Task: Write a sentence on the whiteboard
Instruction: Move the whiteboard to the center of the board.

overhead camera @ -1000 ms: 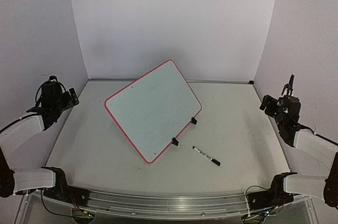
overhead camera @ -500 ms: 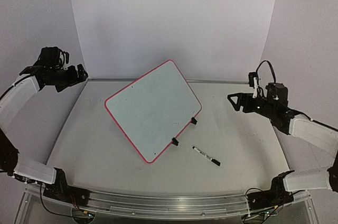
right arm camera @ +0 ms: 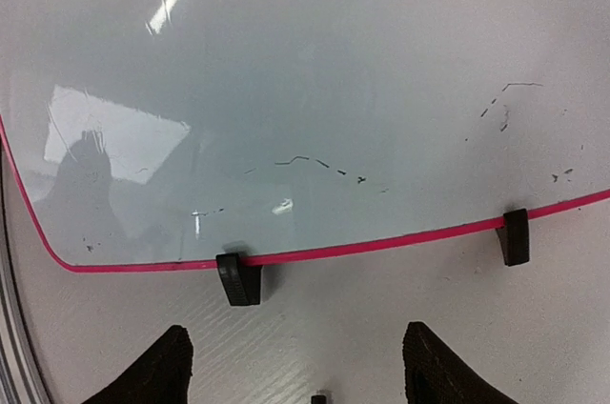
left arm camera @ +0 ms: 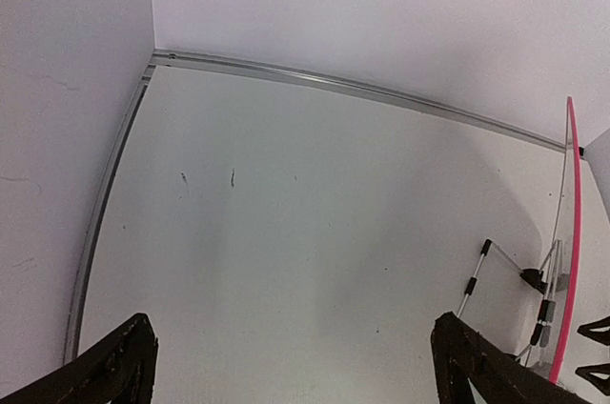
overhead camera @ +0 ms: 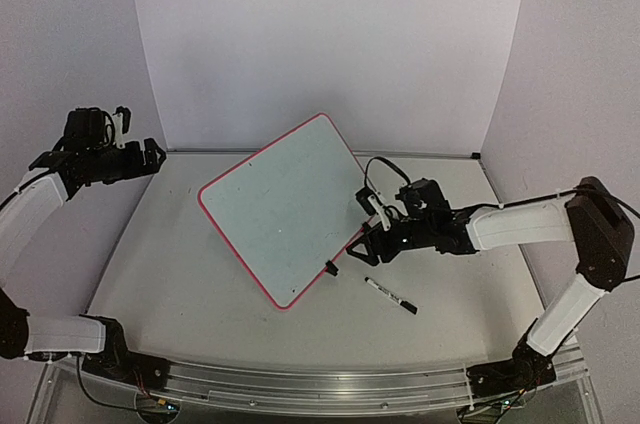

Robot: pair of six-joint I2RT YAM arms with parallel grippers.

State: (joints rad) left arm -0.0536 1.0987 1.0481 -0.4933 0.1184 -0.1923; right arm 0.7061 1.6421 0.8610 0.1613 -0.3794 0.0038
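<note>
Moved since a second ago: the right arm has swung from the table's right edge to the middle, so the right tool (overhead camera: 368,244) is now just off the whiteboard's (overhead camera: 285,209) lower right rim. The left arm has lifted, and the left tool (overhead camera: 150,154) is up near the back left corner.
Overhead, whiteboard: it sits turned like a diamond, centre-left on the table (overhead camera: 200,294), with a pink rim all round and two black clip feet (overhead camera: 331,267) on its lower right side.
Overhead, marker: a black-and-white marker (overhead camera: 391,296) lies on the table near the right tool, apart from it and from the board.
Left wrist, left tool (left arm camera: 291,371): spread wide with nothing between the fingers and table (left arm camera: 286,213) beneath. The whiteboard's pink edge (left arm camera: 570,232) shows at far right.
Right wrist, right tool (right arm camera: 295,366): parted, holding nothing, facing the rim between the two clip feet (right arm camera: 238,280).
Right wrist, whiteboard (right arm camera: 334,42): it fills the upper view and carries faint broken black marks (right arm camera: 315,164), too faint to read.
</note>
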